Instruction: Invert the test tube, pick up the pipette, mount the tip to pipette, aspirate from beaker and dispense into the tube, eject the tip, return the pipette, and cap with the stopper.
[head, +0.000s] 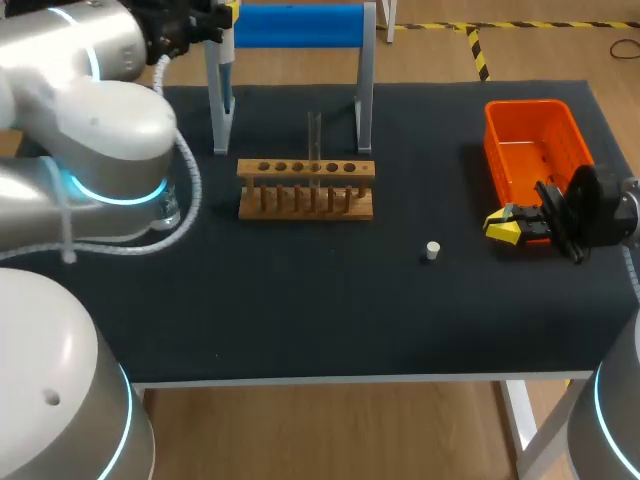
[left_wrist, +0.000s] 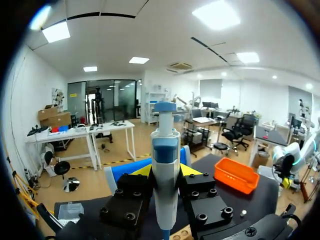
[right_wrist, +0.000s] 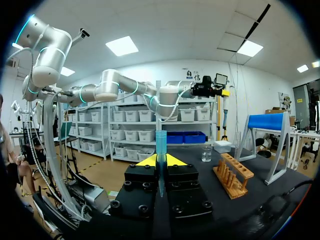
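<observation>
— What sits nearest on the worktop?
— The small white stopper, lying alone on the dark mat. Near it, toward the right side, is the right hand, just in front of the orange bin.
— Is that hand clenched?
— Yes. In the right wrist view the right hand grips a bluish pipette tip, which stands upright between its fingers with the wide end up.
— And the middle?
— The wooden rack stands there, with the clear test tube upright in one of its holes. To the rack's left the beaker is half hidden behind my left arm; the right wrist view shows the beaker beyond the rack.
— Farther back?
— The blue stand at the rear edge. At its left post the left hand holds the pipette off the worktop.
— Firmly held?
— From two sides: in the left wrist view the left hand clasps the white and blue pipette, its plunger end up.
</observation>
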